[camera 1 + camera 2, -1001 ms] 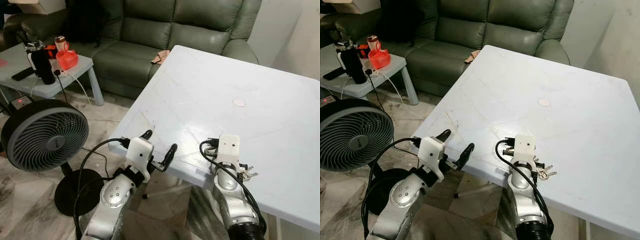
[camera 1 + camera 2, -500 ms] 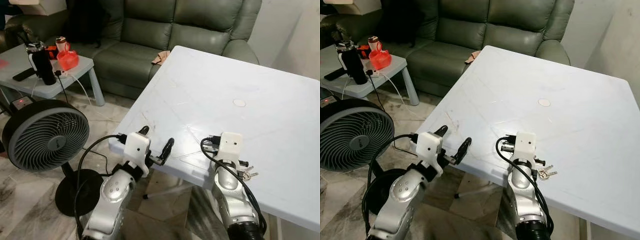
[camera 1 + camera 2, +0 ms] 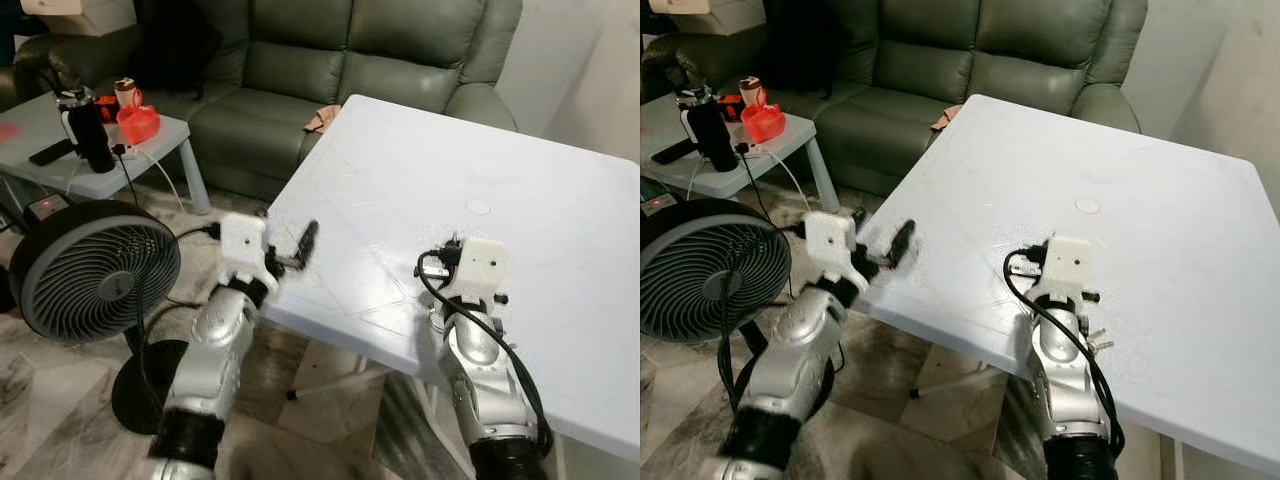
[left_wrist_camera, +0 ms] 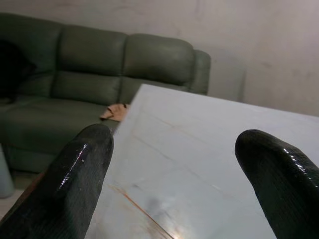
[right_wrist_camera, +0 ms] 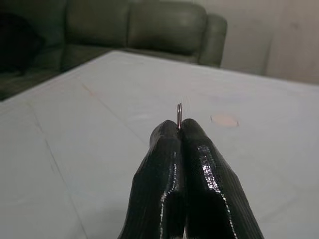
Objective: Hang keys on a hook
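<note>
**Keys pinched and lifted, no hook in sight**

Nearest, the right gripper [image 5: 180,130] is clenching the keys [image 3: 1095,341] by their ring, so they are dangling just over the bench [image 3: 560,200] near its front edge. Beside the bench's left corner, the left gripper [image 4: 174,164] is hovering released. Beyond, the sofa [image 3: 330,60] is blocking the far side.

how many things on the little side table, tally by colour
black: 2 (bottle, remote)
red: 2 (container, red-and-black item behind the bottle)
brown: 1 (cup with a white top)
white: 1 (cable)
total: 6
</note>
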`<state>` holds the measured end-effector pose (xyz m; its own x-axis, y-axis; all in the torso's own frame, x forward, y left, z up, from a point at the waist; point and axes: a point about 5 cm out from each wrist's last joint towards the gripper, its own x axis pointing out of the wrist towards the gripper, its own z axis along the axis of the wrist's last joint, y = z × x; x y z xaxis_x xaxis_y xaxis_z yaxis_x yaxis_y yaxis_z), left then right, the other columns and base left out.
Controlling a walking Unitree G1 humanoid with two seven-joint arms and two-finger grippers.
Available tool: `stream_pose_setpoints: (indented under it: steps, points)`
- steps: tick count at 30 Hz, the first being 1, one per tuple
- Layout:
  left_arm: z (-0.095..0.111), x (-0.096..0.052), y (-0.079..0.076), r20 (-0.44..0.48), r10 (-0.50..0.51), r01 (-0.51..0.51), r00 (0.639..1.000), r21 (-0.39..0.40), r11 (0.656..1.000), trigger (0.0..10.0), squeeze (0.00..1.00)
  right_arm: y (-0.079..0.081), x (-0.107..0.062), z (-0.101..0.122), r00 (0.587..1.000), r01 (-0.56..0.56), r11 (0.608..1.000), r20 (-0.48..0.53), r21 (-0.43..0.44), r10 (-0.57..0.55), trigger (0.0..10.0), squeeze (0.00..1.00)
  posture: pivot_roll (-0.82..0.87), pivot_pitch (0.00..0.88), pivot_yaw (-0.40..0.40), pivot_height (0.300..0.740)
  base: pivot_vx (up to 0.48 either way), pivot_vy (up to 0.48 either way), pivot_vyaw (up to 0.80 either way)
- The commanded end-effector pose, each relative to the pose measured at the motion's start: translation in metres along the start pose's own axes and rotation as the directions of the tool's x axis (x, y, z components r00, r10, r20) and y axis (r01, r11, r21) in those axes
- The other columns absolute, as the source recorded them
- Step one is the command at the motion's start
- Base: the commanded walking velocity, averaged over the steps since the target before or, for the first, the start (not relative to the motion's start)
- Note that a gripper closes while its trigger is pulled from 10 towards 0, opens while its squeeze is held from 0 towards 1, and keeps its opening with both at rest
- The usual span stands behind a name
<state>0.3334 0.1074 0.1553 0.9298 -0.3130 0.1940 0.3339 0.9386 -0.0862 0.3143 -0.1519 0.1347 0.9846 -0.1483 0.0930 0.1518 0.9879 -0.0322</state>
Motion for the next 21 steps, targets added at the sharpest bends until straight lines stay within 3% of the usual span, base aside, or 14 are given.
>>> stream_pose_setpoints:
  steps: [1, 6, 7, 8, 9, 13, 14, 19, 21]
  points:
    - [-0.001, 0.002, 0.009, -0.009, 0.043, -0.043, 0.999, -0.005, 0.999, 10.0, 0.00, -0.004, -0.002, 0.002, 1.000, -0.011, 1.000, 0.014, -0.015, 0.012, 0.0, 0.00, 0.05, 0.000, -0.061, 0.740, 0.000, 0.000, 0.00]
    - [-0.001, -0.001, 0.020, -0.007, 0.076, -0.076, 0.997, -0.003, 0.997, 10.0, 0.00, -0.013, -0.004, 0.003, 1.000, -0.002, 1.000, 0.004, -0.001, 0.002, 0.0, 0.00, 0.04, 0.000, -0.052, 0.740, 0.000, 0.000, 0.00]
    - [-0.003, -0.003, 0.023, -0.010, 0.080, -0.080, 0.997, -0.005, 0.997, 10.0, 0.00, -0.016, -0.007, 0.005, 1.000, -0.004, 1.000, 0.021, 0.021, 0.004, 8.0, 0.00, 0.04, 0.000, -0.052, 0.740, 0.000, 0.000, 0.00]
    - [-0.005, -0.005, 0.024, -0.015, 0.077, -0.077, 0.997, -0.018, 0.997, 10.0, 0.00, -0.017, -0.010, 0.007, 0.998, -0.032, 0.999, 0.049, 0.029, 0.030, 10.0, 0.00, 0.02, 0.000, -0.035, 0.740, 0.000, 0.000, 0.00]
    - [-0.006, -0.007, 0.024, -0.018, 0.074, -0.074, 0.997, -0.028, 0.997, 10.0, 0.00, -0.017, -0.012, 0.009, 0.996, -0.052, 0.998, 0.068, 0.032, 0.050, 10.0, 0.00, 0.02, 0.000, -0.035, 0.740, 0.000, 0.000, 0.00]
    - [-0.013, -0.011, 0.030, -0.041, 0.084, -0.084, 0.996, -0.012, 0.996, 10.0, 0.00, -0.016, -0.027, 0.008, 0.970, -0.225, 0.957, 0.133, 0.183, 0.203, 10.0, 0.00, 0.01, 0.000, -0.030, 0.740, 0.000, 0.000, 0.00]
    - [-0.015, -0.010, 0.033, -0.056, 0.100, -0.100, 0.993, 0.004, 0.995, 10.0, 0.00, -0.018, -0.030, 0.008, 0.967, -0.226, 0.964, 0.154, 0.138, 0.205, 10.0, 0.00, 0.01, 0.000, -0.030, 0.740, 0.000, 0.000, 0.00]
    - [-0.011, -0.004, 0.038, -0.058, 0.122, -0.123, 0.991, -0.019, 0.992, 10.0, 0.00, -0.018, -0.029, -0.007, 0.985, -0.173, 0.975, 0.046, 0.137, 0.168, 10.0, 0.00, 0.02, 0.000, -0.030, 0.740, 0.000, 0.000, 0.00]
    - [-0.009, 0.000, 0.040, -0.059, 0.121, -0.123, 0.991, -0.035, 0.992, 10.0, 0.00, -0.017, -0.026, -0.006, 0.986, -0.165, 0.973, 0.039, 0.158, 0.161, 10.0, 0.00, 0.01, 0.000, -0.021, 0.740, 0.000, 0.000, -0.74]
